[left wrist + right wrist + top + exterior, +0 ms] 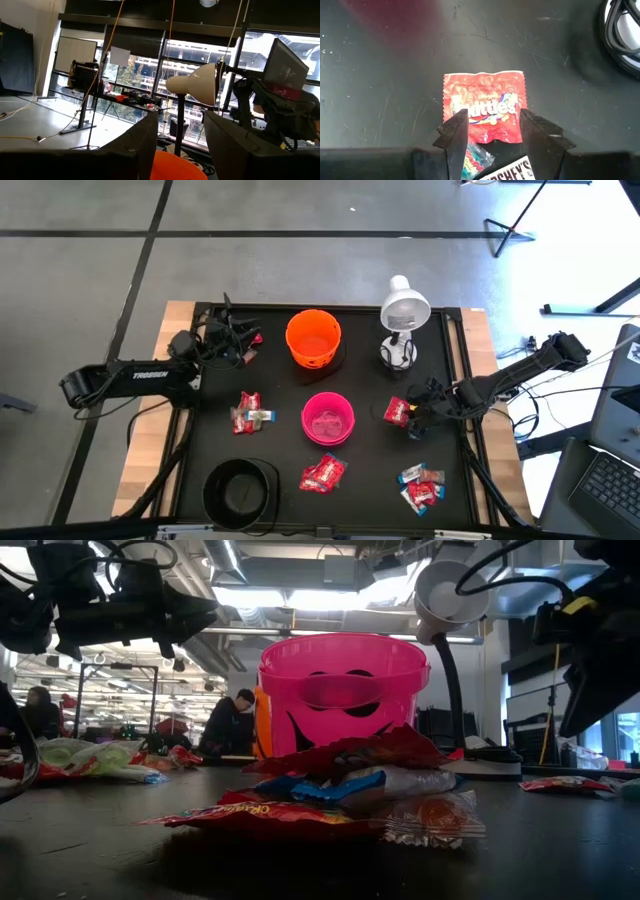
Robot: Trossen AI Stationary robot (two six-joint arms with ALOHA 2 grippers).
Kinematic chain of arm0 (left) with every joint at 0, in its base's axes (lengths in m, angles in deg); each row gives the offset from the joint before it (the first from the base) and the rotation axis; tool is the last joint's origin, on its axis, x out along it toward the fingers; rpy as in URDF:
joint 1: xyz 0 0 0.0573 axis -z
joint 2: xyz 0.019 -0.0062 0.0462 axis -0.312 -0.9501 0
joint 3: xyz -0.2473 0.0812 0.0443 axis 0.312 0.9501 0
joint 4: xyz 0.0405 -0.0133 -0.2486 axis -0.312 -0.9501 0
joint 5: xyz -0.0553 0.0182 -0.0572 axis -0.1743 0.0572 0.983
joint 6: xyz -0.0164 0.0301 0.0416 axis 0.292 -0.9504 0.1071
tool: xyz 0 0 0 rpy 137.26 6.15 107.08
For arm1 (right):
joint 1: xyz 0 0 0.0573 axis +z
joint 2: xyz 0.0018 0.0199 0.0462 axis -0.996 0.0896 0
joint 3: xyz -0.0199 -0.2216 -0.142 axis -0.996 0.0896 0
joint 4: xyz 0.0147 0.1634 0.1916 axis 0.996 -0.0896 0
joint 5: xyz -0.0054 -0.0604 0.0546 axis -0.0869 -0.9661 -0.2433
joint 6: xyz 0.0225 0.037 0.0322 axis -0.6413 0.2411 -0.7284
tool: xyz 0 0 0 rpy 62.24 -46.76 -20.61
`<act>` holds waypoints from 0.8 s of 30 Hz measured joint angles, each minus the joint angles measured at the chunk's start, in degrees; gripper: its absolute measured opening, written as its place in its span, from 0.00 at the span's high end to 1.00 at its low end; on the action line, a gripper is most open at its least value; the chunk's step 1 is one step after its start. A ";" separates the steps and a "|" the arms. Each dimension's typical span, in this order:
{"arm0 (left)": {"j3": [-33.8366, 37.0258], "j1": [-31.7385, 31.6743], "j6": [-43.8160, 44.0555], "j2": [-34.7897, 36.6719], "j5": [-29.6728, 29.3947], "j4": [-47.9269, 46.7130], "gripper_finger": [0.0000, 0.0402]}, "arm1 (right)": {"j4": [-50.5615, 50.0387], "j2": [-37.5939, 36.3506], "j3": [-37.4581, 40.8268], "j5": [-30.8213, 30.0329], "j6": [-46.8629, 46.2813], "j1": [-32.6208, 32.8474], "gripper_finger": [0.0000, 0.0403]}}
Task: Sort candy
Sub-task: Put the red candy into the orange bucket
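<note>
Hovering just to the right of the pink bowl [328, 418], the right gripper [493, 131] hangs over a small heap of candy [399, 412], its jaws open and straddling a red packet [485, 105] that lies flat on the black table [280, 385]. To do this pick well, I judge it should come straight down so both fingers land on the packet's long edges, then pinch only that one wrapper (two more sweets lie under the fingers, close enough to be dragged along). Other heaps of candy sit left of the pink bowl, in front of it, and farther right and forward of it. Well to the left and behind the pink bowl, the left gripper [175, 145] waits raised with its jaws apart and empty, facing the orange bowl [313, 337]. Readable writing: "Skittles" on the red packet, "HERSHEY'S" on a white wrapper [512, 171], and "TROSSEN" along the left arm [150, 376].
</note>
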State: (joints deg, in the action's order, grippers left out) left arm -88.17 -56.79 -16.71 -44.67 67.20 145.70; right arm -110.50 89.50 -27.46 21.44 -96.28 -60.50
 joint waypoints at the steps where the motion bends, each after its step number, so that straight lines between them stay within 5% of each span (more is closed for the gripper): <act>1: 0.00 0.00 -0.01 -0.01 0.00 0.00 0.62 | 0.00 0.00 0.00 -0.02 0.00 0.00 0.57; 24: 0.01 0.01 -0.01 0.01 0.01 -0.02 0.62 | 0.23 5.22 0.00 -1.67 -2.21 0.00 0.57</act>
State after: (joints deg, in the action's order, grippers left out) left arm -88.16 -56.78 -16.72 -44.66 67.20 145.68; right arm -110.27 94.72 -27.46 19.77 -98.49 -60.50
